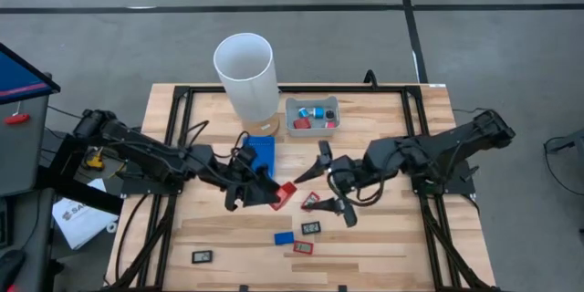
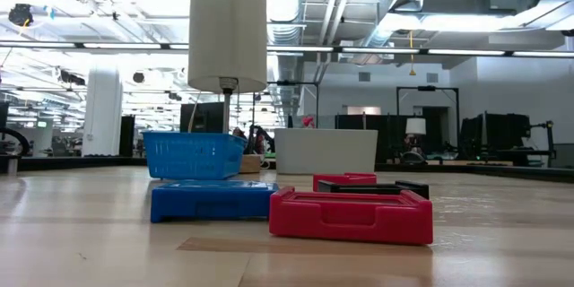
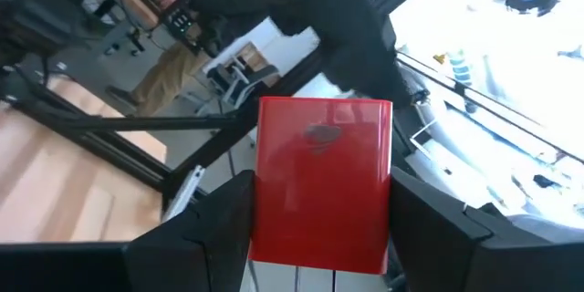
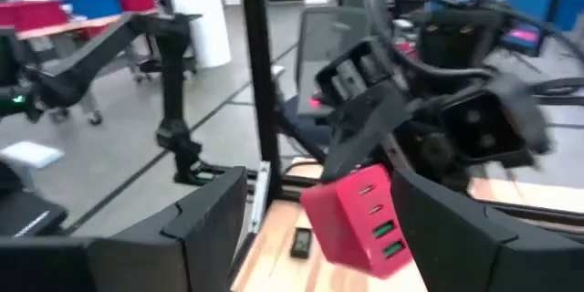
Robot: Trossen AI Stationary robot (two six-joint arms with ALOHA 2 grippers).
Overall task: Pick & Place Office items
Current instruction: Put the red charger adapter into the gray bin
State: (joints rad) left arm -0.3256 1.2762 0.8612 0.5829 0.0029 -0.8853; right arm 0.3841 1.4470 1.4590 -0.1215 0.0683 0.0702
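My left gripper is shut on a red rectangular office item over the middle of the table. My right gripper stands open just to the right of it, facing it, with nothing between its fingers. That view shows the red item in the left gripper, beyond my right fingers. More small office items lie flat on the wood nearer the front: a red one, a blue one, another red one and two black-and-white ones. My left gripper pinches the red item between its two fingers, one on each long side. The fingers come roughly level from the table's left. The item's broad face shows between them, and it is tilted and held clear of the table.
A tall white cylinder stands at the back, with a blue tray in front of it. To the cylinder's right is a grey tray holding small red and blue pieces. Black frame rails run along the table's sides.
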